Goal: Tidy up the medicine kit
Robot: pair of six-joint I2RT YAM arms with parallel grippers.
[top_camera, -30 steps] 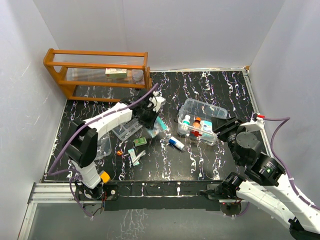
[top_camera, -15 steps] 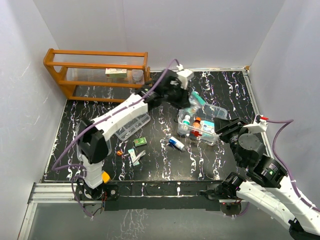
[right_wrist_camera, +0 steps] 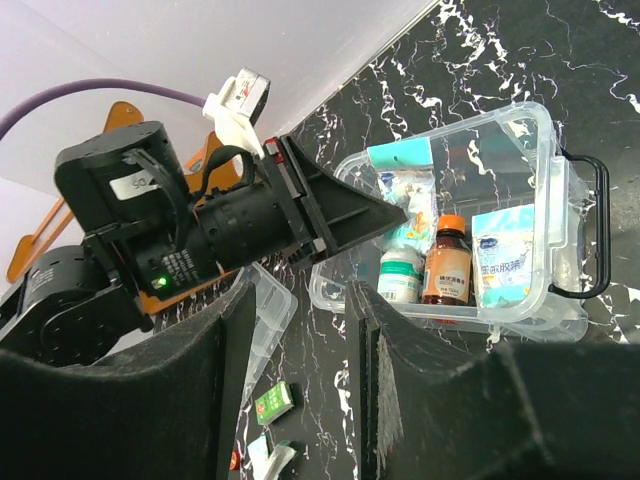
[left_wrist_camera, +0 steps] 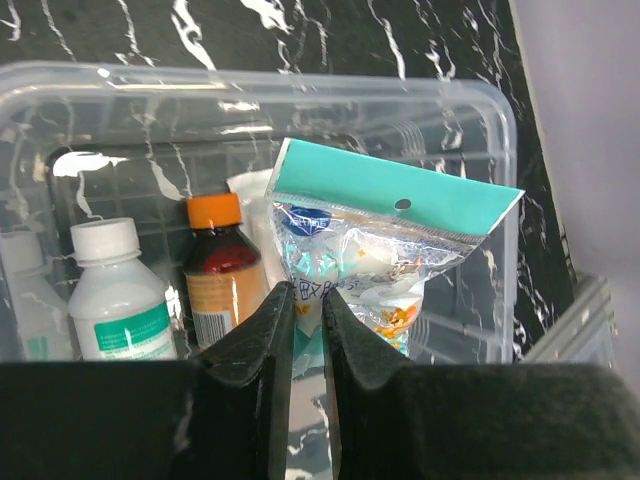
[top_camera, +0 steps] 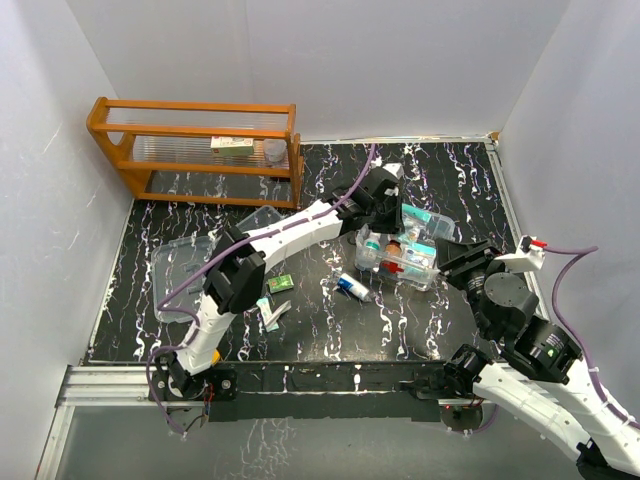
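Nearest us, the right gripper [right_wrist_camera: 300, 300] hovers just to the right of the kit, its jaws apart and holding nothing. On the black, white-veined table [top_camera: 330, 335] in front of the arms lie a small green box [top_camera: 280, 284], a pale tube [top_camera: 270, 313] and a white bottle with a blue cap [top_camera: 352, 287] on its side, all outside the kit. Further left sits a flat clear plastic piece [top_camera: 180, 275]; we cannot tell whether it is the lid or the tray.

The medicine kit, a clear plastic rounded-corner box [left_wrist_camera: 200, 100], stands open, right of the table's centre. Inside it we see a white bottle with a teal label [left_wrist_camera: 120, 300], a brown bottle with an orange cap [left_wrist_camera: 215, 270] and a teal-and-white carton [right_wrist_camera: 503, 265], all upright. The left arm reaches across the table to the box. The left gripper [left_wrist_camera: 307, 300] has its jaws clamped on a clear plastic packet with a teal card header [left_wrist_camera: 385, 245], held just beside the brown bottle.

Against the back wall stands an orange wooden rack [top_camera: 190, 105].
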